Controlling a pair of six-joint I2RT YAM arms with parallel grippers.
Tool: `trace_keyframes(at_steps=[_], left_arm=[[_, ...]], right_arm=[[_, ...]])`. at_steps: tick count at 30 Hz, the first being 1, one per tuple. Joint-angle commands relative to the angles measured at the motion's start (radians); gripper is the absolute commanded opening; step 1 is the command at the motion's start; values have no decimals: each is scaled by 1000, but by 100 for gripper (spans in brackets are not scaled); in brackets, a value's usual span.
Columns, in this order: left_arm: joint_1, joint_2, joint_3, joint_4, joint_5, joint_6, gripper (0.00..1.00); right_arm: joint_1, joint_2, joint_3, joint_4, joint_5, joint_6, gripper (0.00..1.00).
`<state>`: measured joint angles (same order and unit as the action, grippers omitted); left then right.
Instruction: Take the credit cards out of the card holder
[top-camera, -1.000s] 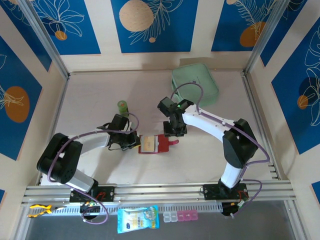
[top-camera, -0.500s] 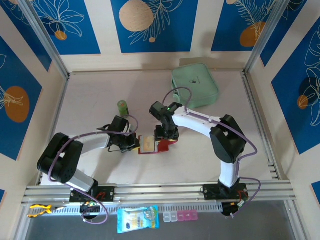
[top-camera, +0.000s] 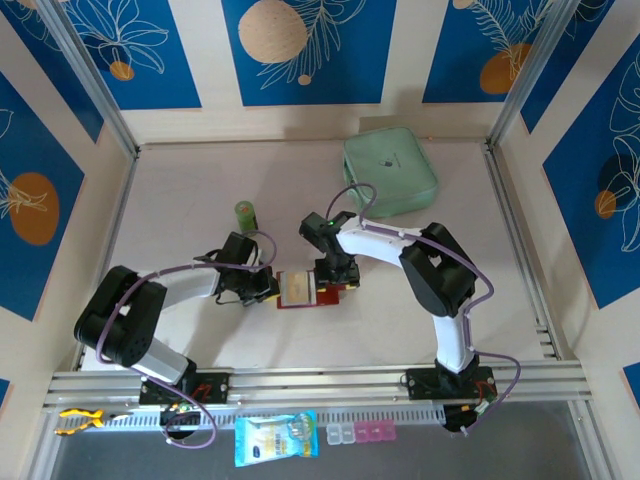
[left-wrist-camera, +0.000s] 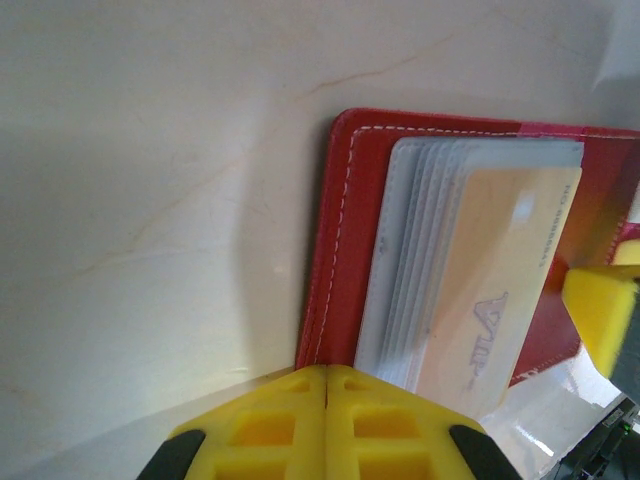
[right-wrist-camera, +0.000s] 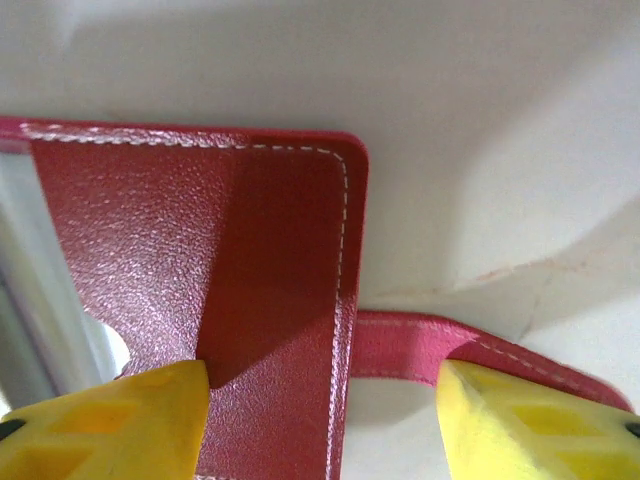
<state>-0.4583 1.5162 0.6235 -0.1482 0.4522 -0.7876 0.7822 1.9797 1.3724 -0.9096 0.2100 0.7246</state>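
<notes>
Two grippers on one job, with the open card holder (top-camera: 326, 294) lying flat between them. Just behind the left gripper (top-camera: 268, 288) and close to it: a small green cylinder (top-camera: 245, 212), upright, idle.

Next, the left gripper itself, clenched on nothing, yellow fingertips (left-wrist-camera: 290, 400) pressed together and set down at the near corner of the holder's red cover. Probably there as a pin, to stop the wallet sliding during work on the other side.

Just ahead of those tips: the stack of clear sleeves (left-wrist-camera: 400, 250), fanned, and in the top one a tan-orange credit card (left-wrist-camera: 490, 270), fully seated, not yet drawn out. Of further cards, nothing legible under that top sleeve.

Right of the sleeves, the right gripper (top-camera: 336, 284), released, jaws standing well apart with nothing pinched between them. Under it, the holder's right flap. Between the jaws and reaching toward the outer one, the snap tab (right-wrist-camera: 400, 345), sticking out sideways from the flap's edge. One pad (right-wrist-camera: 150, 410) down on the leather or just above it; cannot tell which. Likely placed so to hold the flap open and flat, or to line up for the card's free edge.

Far off beyond the right gripper: a mint-green zip pouch (top-camera: 390, 170), untouched.
</notes>
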Motion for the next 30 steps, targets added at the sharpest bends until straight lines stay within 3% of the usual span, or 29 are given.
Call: trace_keyframes(at_steps=[1, 16, 30], left_arm=[[0, 3, -10, -28, -13, -7, 0], [0, -1, 2, -50, -20, 1, 0], [-8, -83, 53, -77, -17, 16, 0]], right_arm=[[-10, 33, -21, -2, 25, -12, 60], [-18, 68, -76, 21, -1, -15, 56], [-18, -89, 12, -29, -18, -27, 55]])
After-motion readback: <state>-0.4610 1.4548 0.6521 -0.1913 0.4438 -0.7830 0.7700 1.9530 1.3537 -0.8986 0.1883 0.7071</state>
